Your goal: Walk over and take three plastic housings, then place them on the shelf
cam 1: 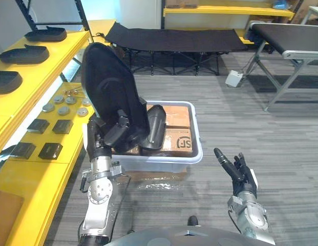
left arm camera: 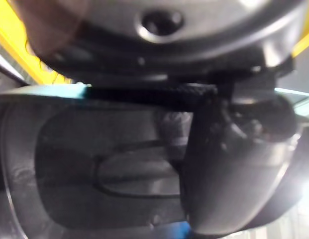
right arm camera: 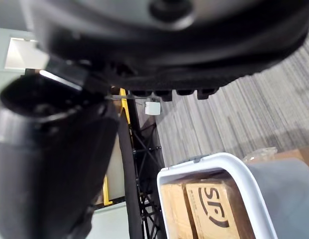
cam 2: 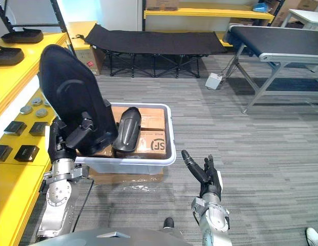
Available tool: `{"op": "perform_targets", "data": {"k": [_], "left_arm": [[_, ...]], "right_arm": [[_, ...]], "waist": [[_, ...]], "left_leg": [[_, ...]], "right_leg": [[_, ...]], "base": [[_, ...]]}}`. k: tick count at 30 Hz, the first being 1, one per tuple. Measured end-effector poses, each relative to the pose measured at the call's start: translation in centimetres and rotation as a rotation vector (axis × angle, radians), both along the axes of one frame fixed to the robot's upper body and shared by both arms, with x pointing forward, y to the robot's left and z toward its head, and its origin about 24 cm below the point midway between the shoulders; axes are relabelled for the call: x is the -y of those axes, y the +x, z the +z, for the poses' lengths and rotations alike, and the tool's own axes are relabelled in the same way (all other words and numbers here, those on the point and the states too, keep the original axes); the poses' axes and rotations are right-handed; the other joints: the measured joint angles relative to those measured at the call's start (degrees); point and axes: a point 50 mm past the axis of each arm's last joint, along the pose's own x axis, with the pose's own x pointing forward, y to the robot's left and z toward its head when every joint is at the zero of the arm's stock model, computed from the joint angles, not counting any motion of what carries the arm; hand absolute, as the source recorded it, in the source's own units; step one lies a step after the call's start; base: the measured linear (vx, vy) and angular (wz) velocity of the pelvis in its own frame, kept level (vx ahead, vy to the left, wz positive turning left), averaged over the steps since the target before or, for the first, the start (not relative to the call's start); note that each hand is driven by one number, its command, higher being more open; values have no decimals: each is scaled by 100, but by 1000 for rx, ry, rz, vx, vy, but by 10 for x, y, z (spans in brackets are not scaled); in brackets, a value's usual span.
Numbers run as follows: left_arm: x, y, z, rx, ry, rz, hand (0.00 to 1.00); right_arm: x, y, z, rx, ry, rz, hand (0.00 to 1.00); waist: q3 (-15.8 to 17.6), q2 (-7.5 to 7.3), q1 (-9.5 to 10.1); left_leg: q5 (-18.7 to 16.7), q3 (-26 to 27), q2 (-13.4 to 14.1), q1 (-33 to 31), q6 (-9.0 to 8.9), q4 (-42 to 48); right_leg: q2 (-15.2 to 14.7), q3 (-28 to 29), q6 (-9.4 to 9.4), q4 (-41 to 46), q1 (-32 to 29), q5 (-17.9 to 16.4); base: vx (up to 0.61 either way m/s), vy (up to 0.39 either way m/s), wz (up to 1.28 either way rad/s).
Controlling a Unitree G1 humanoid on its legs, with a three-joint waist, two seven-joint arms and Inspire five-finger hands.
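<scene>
Housing, left eye view: large black housing (cam 1: 110, 92) is standing upright above the bin's near-left corner, with its lower edge hiding behind the hand.
Left hand, left eye view: left hand (cam 1: 100, 139) is clasping the large black housing low on its side, fingers curling round it.
Bin, left eye view: white bin (cam 1: 195, 148) is sitting on the grey floor, holding cardboard boxes (cam 1: 176, 128) and a second housing (cam 1: 156, 125). That one is leaning just beside the held one; whether they are touching is not clear.
Print, left eye view: a dark printed mark is showing on one box's side, clear of the bin's rim.
Shelf, left eye view: yellow shelf (cam 1: 43, 174) is running along the robot's left. It is carrying shelved housings (cam 1: 25, 54) on its upper level, with small black blocks (cam 1: 50, 150) and metal discs (cam 1: 64, 105) lower down. Any marking on these is too small to tell.
Right hand, right eye view: right hand (cam 2: 207, 178) is hanging over the floor to the right of the bin, fingers straight and spread, holding nothing.
Background, right eye view: black cot (cam 2: 153, 38) and conveyor table (cam 2: 281, 43) are standing well beyond the bin.
Grip, left wrist view: thumb (left arm camera: 229, 169) is pressing on the housing's dark face, where a raised oval outline is showing. The housing's edges are running out of view.
Bin corner, right wrist view: the bin's rim and the boxes are showing past the row of fingertips (right arm camera: 164, 91). The box print is showing whole.
</scene>
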Motion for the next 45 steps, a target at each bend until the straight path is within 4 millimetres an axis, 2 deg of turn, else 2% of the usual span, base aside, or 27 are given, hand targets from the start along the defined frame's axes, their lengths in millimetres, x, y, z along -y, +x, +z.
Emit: {"op": "perform_targets", "data": {"k": [2,6,8,12,13,16,17,19,22,24,26,27,28,30,32,34,35,38,40,42,45], "left_arm": [[-4,-6,5,18,4,26,0],[-22,-21,10,24,18,118,0],[-34,-33,8,3,21,201,0],[-54,-54,0,-61,34,333,0],[-59,-60,-3,-78,33,366,0],[-57,-59,-3,-78,37,334,0],[-56,-58,-3,-78,40,313,0],[-56,-58,-3,-79,44,298,0],[-53,-56,-3,-77,44,263,0],[-49,-53,-2,-73,45,221,0],[-44,-48,-1,-62,50,165,0],[-41,-43,3,-45,64,124,0],[-37,-33,9,-14,84,69,0],[-31,-22,18,30,116,4,0],[-31,-17,23,56,131,-4,0],[-32,-17,24,62,129,14,0],[-31,-17,24,63,120,24,0],[-30,-17,23,62,106,33,0],[-30,-18,22,62,101,42,0],[-31,-18,23,68,100,52,0],[-35,-20,24,78,106,73,0]], "right_arm": [[-6,3,-4,-4,15,12,100],[-33,24,-10,-10,27,135,100],[-47,37,-6,19,14,219,100],[-58,55,5,85,-11,303,100],[-57,58,8,103,-24,307,100],[-46,58,10,108,-68,294,100],[-40,58,11,105,-85,278,100],[-38,59,12,106,-93,266,100],[-45,59,11,109,-92,291,100],[-46,59,12,126,-88,301,100],[-46,60,15,150,-92,301,100],[-45,59,17,162,-93,296,100],[-41,55,18,170,-97,278,100],[-37,50,18,170,-97,260,100],[-38,50,24,204,-95,281,100],[-39,52,34,269,-95,312,100],[-39,53,40,305,-97,341,100],[-37,51,43,324,-84,361,100],[-35,51,44,327,-90,363,100],[-35,52,45,337,-86,358,100],[-37,54,50,382,-74,349,100]], "waist": [[10,26,55],[42,89,380],[62,118,552],[85,121,815],[100,116,789],[226,78,770],[280,77,788],[321,32,853],[393,-39,869],[462,-50,853],[519,-53,776],[551,-64,675],[587,-93,539],[618,-123,497],[615,-185,511],[644,-137,544],[698,-51,539],[758,65,547],[777,86,559],[797,50,591],[888,-121,707]], "left_leg": [[54,-223,-10,-75,10,-2],[130,-701,-20,-125,30,7],[124,-885,-42,-146,23,58],[65,-1271,-73,-347,48,221],[83,-1053,18,-444,88,287],[332,-57,300,-720,261,499],[512,109,294,-753,229,452],[672,61,127,-768,235,240],[747,32,-123,-671,330,-49],[733,40,-230,-614,359,-117],[717,-19,-307,-646,408,-102],[733,-179,-353,-707,436,-77],[804,-440,-415,-772,492,-43],[878,-667,-415,-792,430,-45],[925,-728,-424,-826,384,-45],[981,-750,-397,-901,339,-42],[1034,-811,-354,-937,307,-38],[1093,-899,-241,-935,266,-40],[1106,-935,-204,-946,253,-24],[1063,-962,-211,-984,246,50],[734,-1025,-348,-1242,289,633]], "right_leg": [[-33,-235,-6,0,59,-7],[-58,-739,5,0,329,-42],[-75,-908,17,1,476,-92],[-68,-1404,19,35,682,-233],[-78,-1675,35,42,798,-280],[-183,-2496,130,171,1062,-397],[-276,-2725,201,279,1094,-456],[-434,-2827,232,401,1048,-499],[-684,-2866,296,578,1018,-564],[-832,-2836,274,746,1005,-653],[-983,-2526,108,1157,825,-931],[-994,-2077,-139,1388,719,-1139],[-998,-1669,-153,1588,684,-1187],[-1001,-1405,-59,1921,632,-1260],[-997,-1411,72,1893,642,-1422],[-920,-1381,211,1728,667,-1523],[-825,-1351,298,1617,734,-1578],[-700,-1389,383,1631,759,-1664],[-679,-1417,365,1720,747,-1723],[-705,-1449,330,1754,751,-1790],[-882,-1527,392,1882,812,-1867]], "base": [[-5,-11,55],[-7,-15,56],[-25,-2,51],[-33,-14,70],[-31,-16,119],[-7,45,140],[22,139,122],[22,203,63],[17,155,20],[10,97,7],[5,56,22],[25,32,79],[33,23,92],[39,-22,72],[21,-108,23],[-30,-138,4],[-44,-103,9],[-92,-96,11],[-89,-61,9],[-59,-20,7],[6,40,15]]}}
